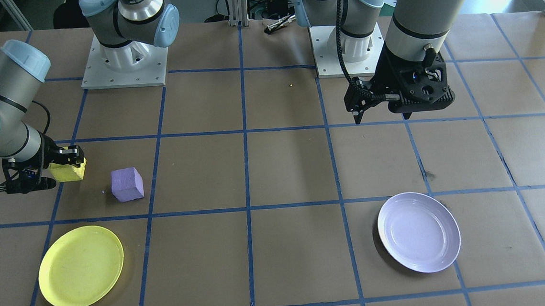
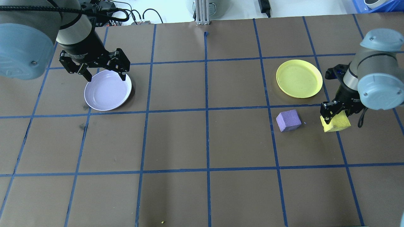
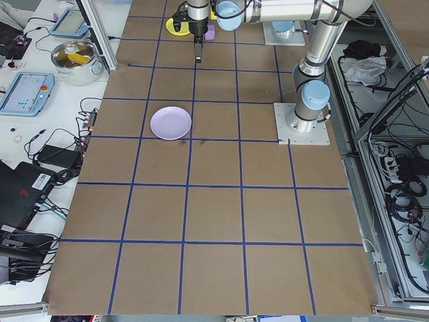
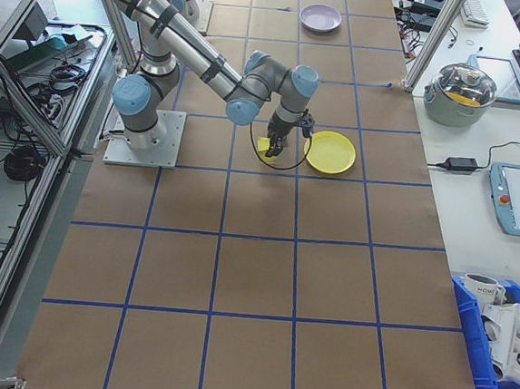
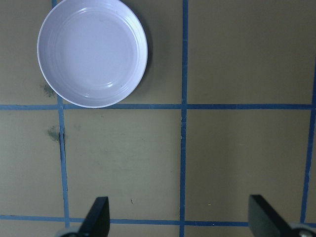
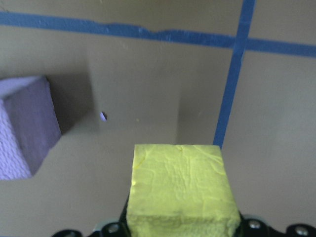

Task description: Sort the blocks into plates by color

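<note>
Left arm reaches out over the table with its wrist pointing straight down; the left gripper [image 2: 103, 73] hangs with fingers spread wide, holding nothing; the lavender plate [image 2: 107, 90] lies just below and beside it; over to the right arm, bent low at the table's far side; the right gripper [image 2: 332, 114] is clamped on the yellow block [image 2: 336, 123]; the purple block [image 2: 288, 120] sits near it on the table; the yellow plate [image 2: 299, 78] lies close beyond, bare.
</note>
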